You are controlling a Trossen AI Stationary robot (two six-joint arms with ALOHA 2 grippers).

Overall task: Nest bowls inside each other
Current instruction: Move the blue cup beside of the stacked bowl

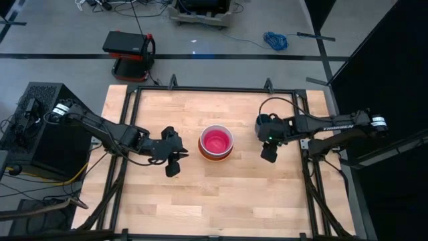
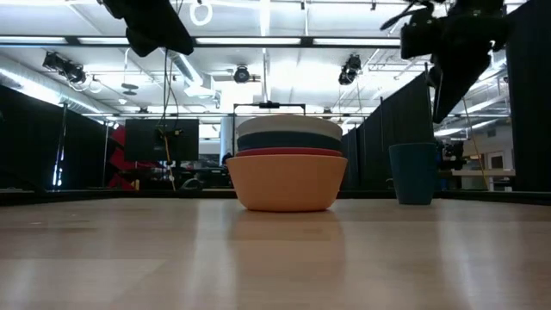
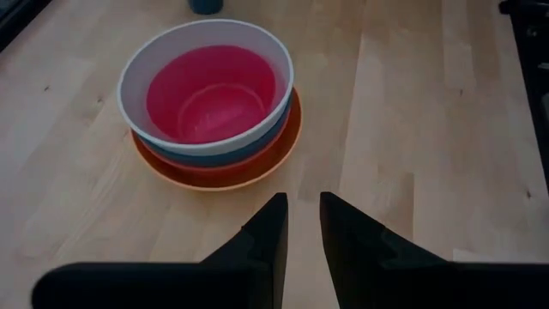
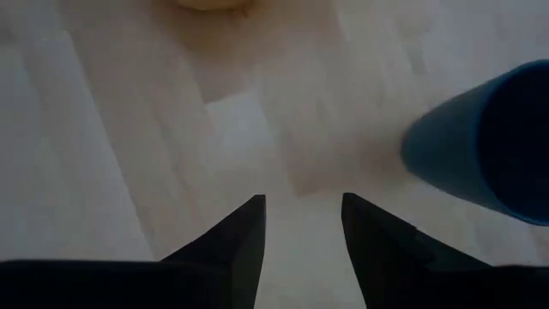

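Right, five of the six are nested: the round plastic stack (image 1: pixel 216 142) sits at the middle of the wooden counter (image 1: pixel 221 194), with the large orange bowl (image 2: pixel 286 182) at the bottom, the red-orange bowl (image 2: pixel 284 152) inside it, then the teal bowl (image 3: pixel 257 150), the white bowl (image 3: pixel 206 86), and the magenta-pink bowl (image 3: pixel 210 94) resting innermost.

What's left is the small cup-like dark blue bowl (image 4: pixel 480 142). It stands upright on the counter, apart from the stack, on the side toward the counter's right edge, just beside my right pincer (image 4: pixel 303 210).

My right pincer hangs above the counter between the stack and the right edge, fingers parted and gripping nothing; the dark blue bowl sits off to one side of the gap, not between the fingers.

My left pincer (image 3: pixel 300 215) hovers on the other side of the stack, toward the left edge, fingers nearly together with a narrow gap, nothing in them.

As I judge it, one bowl to go: grab the dark blue one and drop it into the magenta-pink bowl.
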